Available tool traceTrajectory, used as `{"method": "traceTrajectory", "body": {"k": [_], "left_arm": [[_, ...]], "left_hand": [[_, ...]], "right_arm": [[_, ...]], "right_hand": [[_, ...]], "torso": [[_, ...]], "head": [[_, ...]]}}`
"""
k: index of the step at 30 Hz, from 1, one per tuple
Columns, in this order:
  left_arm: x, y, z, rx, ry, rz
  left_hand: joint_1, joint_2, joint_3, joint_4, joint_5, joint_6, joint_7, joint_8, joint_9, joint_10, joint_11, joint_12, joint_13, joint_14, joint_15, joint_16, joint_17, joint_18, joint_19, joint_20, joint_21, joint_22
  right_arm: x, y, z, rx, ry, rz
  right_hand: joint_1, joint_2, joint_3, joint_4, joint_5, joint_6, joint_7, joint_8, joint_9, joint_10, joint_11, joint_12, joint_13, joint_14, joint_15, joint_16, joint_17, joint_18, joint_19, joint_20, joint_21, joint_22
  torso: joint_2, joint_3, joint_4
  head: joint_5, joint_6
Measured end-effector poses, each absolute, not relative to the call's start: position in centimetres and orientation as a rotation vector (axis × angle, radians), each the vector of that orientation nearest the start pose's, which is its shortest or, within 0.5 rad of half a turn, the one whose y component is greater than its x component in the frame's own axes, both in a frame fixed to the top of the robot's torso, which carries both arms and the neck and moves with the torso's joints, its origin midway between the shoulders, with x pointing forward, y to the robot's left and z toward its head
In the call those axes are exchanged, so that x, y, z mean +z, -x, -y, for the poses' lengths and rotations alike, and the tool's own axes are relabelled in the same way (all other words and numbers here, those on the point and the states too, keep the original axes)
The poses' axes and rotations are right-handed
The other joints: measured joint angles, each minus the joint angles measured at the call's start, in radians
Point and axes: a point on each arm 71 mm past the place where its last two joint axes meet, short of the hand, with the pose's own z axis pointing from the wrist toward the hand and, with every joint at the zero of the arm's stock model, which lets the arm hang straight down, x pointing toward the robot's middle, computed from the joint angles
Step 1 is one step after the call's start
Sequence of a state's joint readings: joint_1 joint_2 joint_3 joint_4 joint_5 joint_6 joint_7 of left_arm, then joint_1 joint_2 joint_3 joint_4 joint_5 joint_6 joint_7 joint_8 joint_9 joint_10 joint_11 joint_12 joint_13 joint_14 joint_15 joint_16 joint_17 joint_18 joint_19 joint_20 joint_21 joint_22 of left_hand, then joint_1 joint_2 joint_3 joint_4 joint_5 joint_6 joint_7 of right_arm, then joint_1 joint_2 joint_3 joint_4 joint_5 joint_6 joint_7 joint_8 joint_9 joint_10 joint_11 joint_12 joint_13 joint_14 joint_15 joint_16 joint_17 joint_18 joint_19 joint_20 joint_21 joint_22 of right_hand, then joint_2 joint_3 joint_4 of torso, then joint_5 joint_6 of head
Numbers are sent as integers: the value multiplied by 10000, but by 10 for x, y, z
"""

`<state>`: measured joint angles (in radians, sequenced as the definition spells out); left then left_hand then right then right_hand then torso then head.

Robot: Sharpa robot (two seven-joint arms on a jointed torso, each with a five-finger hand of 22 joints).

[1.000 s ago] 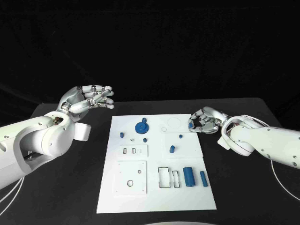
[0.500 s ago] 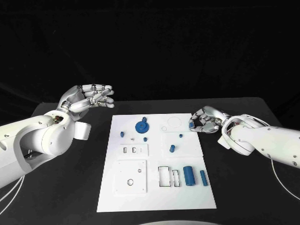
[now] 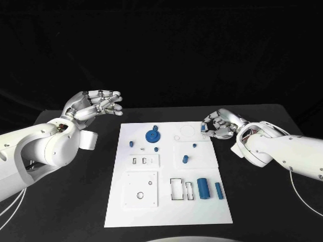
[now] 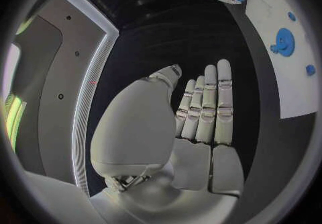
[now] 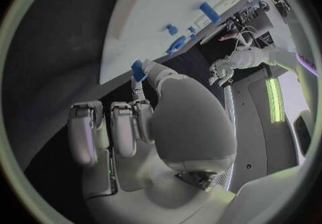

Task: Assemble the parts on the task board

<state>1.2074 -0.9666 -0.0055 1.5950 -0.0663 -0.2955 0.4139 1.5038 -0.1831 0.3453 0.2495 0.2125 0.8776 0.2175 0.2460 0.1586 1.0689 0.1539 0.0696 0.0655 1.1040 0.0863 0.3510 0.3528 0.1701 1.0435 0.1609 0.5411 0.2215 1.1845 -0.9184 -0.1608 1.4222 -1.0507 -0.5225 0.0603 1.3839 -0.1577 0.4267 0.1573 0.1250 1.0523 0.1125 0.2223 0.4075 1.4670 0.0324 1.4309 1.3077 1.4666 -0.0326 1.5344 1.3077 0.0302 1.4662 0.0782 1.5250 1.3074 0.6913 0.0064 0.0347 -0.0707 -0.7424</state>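
**Right hand carries a small blue part at the board's far corner**

From the head view, the white task board [image 3: 169,174] lies in the middle of the black table [image 3: 263,201]. The right hand [image 3: 220,126] hangs at the board's far right corner, fingers curled in, with a small blue part [image 3: 203,129] showing at its fingertips. The left hand [image 3: 95,106] is raised off to the board's left side, well apart from it, fingers loosely curled with nothing in them (parked clear, I would guess, so the other arm has room). On the board sit a blue gear [image 3: 153,135] near the far edge, a blue peg [image 3: 184,159] in the middle, and two blue cylinders [image 3: 203,188] lying side by side toward the near right, beside empty rectangular slots.

The left wrist view shows that hand's palm [image 4: 195,127] with its fingers straight and close together, holding nothing; the gear [image 4: 284,41] and the board's edge lie beyond.

In the right wrist view the small blue part [image 5: 138,70] is pinched at the tip of the thumb against a finger, just over the board's edge [image 5: 127,68]. It looks held out like that to be carried to its seat; which seat, I cannot tell.
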Motion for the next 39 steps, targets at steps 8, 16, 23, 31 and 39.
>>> {"method": "traceTrajectory", "body": {"k": [8, 16, 23, 31, 39], "left_arm": [[-154, -481, -248, -15350, 10290, -13575], [-156, -483, -244, -15367, 10301, -13652], [-158, -485, -244, -15329, 10323, -13673], [-158, -486, -243, -15331, 10333, -13706], [-158, -486, -242, -15306, 10337, -13764]], "left_hand": [[0, 0, 0, 0, 0, 0, 0, 0, 0, 0, 0, 0, 0, 0, 0, 0, 3, 0, 0, 0, 0, 0], [0, 0, 0, 0, 0, 0, 0, 0, 0, 0, 0, 0, 0, 0, 0, 0, 12, 0, 0, 0, 0, 0], [0, 0, 0, 0, 0, 0, 0, 0, 0, 0, 0, 0, 0, 0, 0, -38, 11, 0, 0, 0, 0, 0], [0, 0, 0, 0, 0, 0, 0, 0, 0, 0, 0, 0, 0, 0, 0, -38, 24, 0, 0, 0, 0, -9], [0, 0, -1, 0, 0, 35, -36, 0, 0, 0, 0, 0, 4, 0, 0, -38, 35, 0, 0, 0, 0, -8]], "right_arm": [[-209, -468, 218, 7772, -2315, -16267], [-207, -448, 148, 8409, -1511, -16686], [-213, -438, 113, 8312, -880, -16964], [-225, -429, 89, 7985, -377, -17326], [-236, -422, 76, 7732, 28, -17625]], "right_hand": [[-48, 51, 29, 29, -19, -1, -1, -4, 0, 0, 0, 0, -1, 0, 0, 0, -1, -113, 0, 0, 109, -1], [-130, 133, 87, 30, 8, -40, -39, -1, -2, -1, 1, 38, -1, 0, 0, 0, -2, -159, 0, 1, 258, 0], [-254, 117, 112, 55, 10, -56, -56, 1, -3, -39, -37, 37, -2, -1, 1, -1, -2, -159, 0, 1, 258, 7], [-381, 90, 121, 65, 9, -57, -57, 6, -3, -39, -37, 37, -3, -1, 1, -1, -3, -159, 0, 2, 258, 6], [-434, 36, 121, 65, 9, -57, -58, 27, -2, -39, -37, 37, -3, -38, -36, -1, -3, -159, -36, -34, 258, 4]], "torso": [[-17, -2, 5], [-75, -31, 56], [-127, -68, 66], [-131, -80, 81], [-126, -73, 81]], "head": [[81, -33], [200, -126], [313, -187], [355, -244], [405, -262]]}}
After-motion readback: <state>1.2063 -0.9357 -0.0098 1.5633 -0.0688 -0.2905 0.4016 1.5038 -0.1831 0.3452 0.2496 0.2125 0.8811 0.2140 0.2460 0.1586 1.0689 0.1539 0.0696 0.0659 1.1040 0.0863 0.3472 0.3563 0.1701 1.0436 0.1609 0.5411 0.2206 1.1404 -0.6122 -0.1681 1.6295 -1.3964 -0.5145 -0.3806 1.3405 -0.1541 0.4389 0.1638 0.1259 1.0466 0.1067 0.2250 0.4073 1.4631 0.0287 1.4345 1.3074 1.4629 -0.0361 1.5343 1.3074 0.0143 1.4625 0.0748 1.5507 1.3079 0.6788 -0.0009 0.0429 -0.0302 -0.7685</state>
